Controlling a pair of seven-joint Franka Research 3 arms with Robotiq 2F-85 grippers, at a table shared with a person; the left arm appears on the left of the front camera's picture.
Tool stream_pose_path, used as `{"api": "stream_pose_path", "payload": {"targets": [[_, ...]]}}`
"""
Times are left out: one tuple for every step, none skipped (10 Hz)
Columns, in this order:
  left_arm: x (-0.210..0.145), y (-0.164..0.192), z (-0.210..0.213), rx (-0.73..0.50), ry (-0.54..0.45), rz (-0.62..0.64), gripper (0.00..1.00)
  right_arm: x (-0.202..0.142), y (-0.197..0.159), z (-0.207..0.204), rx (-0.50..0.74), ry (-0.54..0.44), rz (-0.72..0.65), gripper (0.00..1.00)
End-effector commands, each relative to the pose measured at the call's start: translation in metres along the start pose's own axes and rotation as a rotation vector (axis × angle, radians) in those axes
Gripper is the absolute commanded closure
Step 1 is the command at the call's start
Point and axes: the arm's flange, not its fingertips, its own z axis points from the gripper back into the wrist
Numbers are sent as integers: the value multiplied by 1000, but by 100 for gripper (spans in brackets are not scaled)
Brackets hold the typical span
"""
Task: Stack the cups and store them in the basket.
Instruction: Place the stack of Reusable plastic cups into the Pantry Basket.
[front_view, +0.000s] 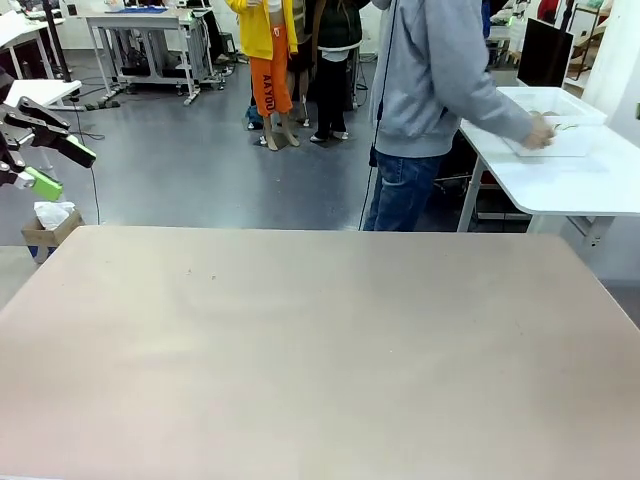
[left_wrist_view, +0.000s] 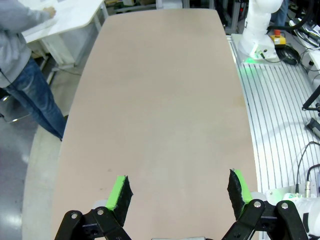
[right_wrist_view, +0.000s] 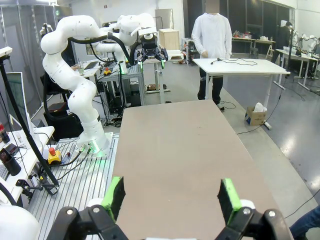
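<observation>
the surface (front_view: 320, 350) lies bare between the two arms; no cup stands on it, and the basket (front_view: 555, 125) – a white bin, as far as can be told – sits on the white side table (front_view: 600, 180) beyond the surface's far right corner, under the hand (front_view: 540, 132) of a person (front_view: 430, 90) in a grey top who stands at the far edge and leans toward it; whether cups are inside cannot be told.

the left gripper (left_wrist_view: 177, 192) hangs high off the surface's left edge, jaws spread wide and empty; the right gripper (right_wrist_view: 170, 197) hovers over the surface's right end – jaws equally wide, nothing between the green pads.

the relation that counts: the task's things lie off the surface, past its far right corner, so the right arm is judged the nearer; neither arm looks within reach of them, and probably the person must first bring them onto the surface.
</observation>
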Motion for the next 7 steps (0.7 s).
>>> {"api": "stream_pose_path", "payload": {"targets": [[1,0,2,-5,19,10,0,3,0,1,3,-14,0,0],[1,0,2,-5,19,10,0,3,0,1,3,-14,0,0],[1,0,2,-5,19,10,0,3,0,1,3,-14,0,0],[1,0,2,-5,19,10,0,3,0,1,3,-14,0,0],[1,0,2,-5,19,10,0,3,0,1,3,-14,0,0],[1,0,2,-5,19,10,0,3,0,1,3,-14,0,0],[1,0,2,-5,19,10,0,3,0,1,3,-14,0,0]]}}
